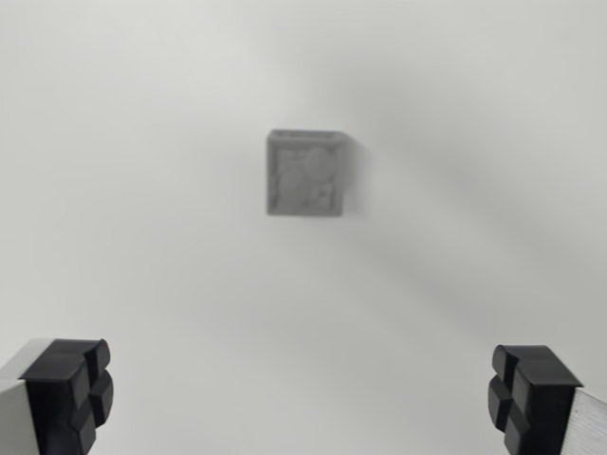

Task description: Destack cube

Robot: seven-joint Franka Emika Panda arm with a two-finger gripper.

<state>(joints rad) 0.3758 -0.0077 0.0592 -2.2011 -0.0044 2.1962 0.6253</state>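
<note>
White surface (142, 237) bears grey cube (304, 173), beyond the spread, empty pincer (302, 393).

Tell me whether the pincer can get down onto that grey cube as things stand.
Probably yes. The pincer is open, its fingers spread wide at the bottom corners, and nothing lies between them and the grey cube on the bare white surface. The cube is blurred, so I cannot tell whether it is a stack.

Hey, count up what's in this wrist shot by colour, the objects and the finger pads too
Grey cube: 1 seen from above; anything stacked beneath it is hidden
Black finger pads: 2, one at each lower corner
Total: 3
</note>
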